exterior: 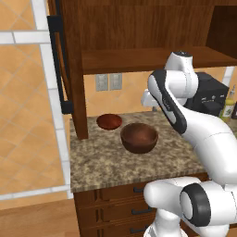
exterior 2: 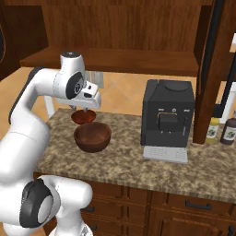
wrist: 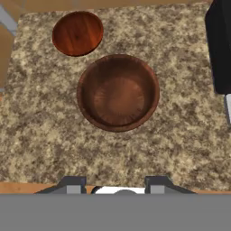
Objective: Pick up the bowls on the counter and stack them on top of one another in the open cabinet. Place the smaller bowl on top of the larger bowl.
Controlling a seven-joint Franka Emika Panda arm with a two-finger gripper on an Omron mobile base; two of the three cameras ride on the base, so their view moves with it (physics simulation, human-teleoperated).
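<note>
The larger bowl (exterior: 139, 137) (exterior 2: 92, 137) (wrist: 118, 92), deep and dark brown, sits upright in the middle of the granite counter (exterior: 106, 162) (wrist: 40, 131). The smaller reddish bowl (exterior: 109, 121) (wrist: 77, 33) lies behind it to the left, apart from it, near the cabinet's side wall. My gripper (wrist: 115, 185) (exterior 2: 85, 111) hangs well above the counter and looks straight down on both bowls. It is open, with nothing between its fingertips (wrist: 72, 182). The open cabinet has its wooden shelf (exterior: 152, 58) (exterior 2: 115, 60) above the counter, with the black door handle (exterior: 58, 65) at its left.
A black coffee machine (exterior 2: 168, 117) (exterior: 210, 92) (wrist: 221, 45) stands on the counter to the right of the bowls. Two bottles (exterior 2: 212, 128) (exterior 2: 229, 129) stand farther right. Outlets (exterior: 109, 82) are on the wall behind. Dark drawers (exterior: 115, 208) lie under the slab.
</note>
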